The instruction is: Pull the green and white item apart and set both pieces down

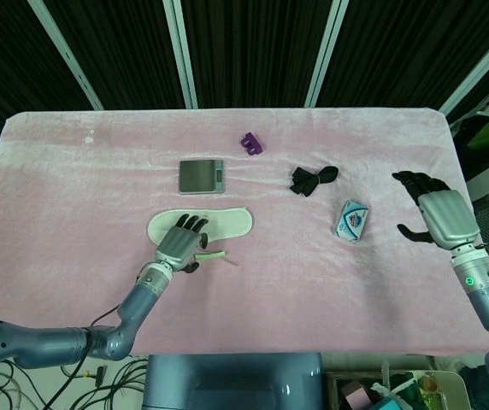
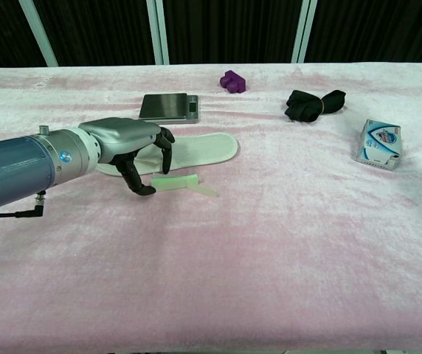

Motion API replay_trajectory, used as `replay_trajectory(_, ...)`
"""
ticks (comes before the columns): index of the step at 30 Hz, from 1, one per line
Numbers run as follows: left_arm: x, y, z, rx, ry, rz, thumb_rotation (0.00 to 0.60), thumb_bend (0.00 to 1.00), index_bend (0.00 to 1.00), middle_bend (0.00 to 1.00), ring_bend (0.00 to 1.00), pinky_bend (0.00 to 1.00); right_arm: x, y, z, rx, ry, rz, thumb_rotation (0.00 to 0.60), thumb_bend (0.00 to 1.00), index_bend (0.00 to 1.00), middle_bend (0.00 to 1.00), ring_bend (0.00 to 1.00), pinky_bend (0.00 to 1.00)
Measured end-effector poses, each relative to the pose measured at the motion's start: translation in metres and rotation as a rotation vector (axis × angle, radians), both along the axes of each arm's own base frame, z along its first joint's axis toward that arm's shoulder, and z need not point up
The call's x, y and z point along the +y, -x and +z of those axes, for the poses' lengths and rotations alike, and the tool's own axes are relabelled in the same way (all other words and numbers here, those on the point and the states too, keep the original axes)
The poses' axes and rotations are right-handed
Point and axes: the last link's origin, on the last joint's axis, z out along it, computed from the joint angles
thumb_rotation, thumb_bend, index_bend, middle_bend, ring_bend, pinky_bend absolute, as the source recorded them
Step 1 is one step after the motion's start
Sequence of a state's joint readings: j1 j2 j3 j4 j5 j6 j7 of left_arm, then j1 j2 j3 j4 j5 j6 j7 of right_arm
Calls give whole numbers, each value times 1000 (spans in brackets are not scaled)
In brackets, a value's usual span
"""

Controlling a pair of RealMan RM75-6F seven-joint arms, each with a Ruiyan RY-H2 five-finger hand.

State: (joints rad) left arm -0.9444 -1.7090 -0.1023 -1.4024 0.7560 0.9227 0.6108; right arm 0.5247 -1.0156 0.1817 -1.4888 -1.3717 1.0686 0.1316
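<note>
- Head view: the left hand (image 1: 179, 247) sits low over the pink table (image 1: 73, 171), fingers a bit spread, holding nothing as far as I can see. The green and white item (image 1: 212, 254) lies flat just to its right, basically at the thumb side. The white insole (image 1: 219, 224) is right beyond the fingertips, partly under them.
- Same view: the right hand (image 1: 437, 215) hangs way off on the far side, spread wide and empty, with the blue and white packet (image 1: 351, 219) to its left.
- Chest view: the left hand (image 2: 141, 151) has its fingers curled down, tips at the item's (image 2: 173, 182) near end. Can't tell if they're actually touching it.
- My take: pinch the green end only, keep off the insole (image 2: 207, 150), and leave the pale end free for the other hand to pull on.
</note>
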Motion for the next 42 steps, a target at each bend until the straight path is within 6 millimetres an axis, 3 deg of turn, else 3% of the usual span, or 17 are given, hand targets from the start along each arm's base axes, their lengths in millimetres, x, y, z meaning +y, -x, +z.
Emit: replay_trajectory(42, 7, -1, -6, -44, -26, 45, 600, 476, 604, 185, 0, 0, -3, 8, 1, 2, 8, -15, 600, 204, 110, 121, 124, 207)
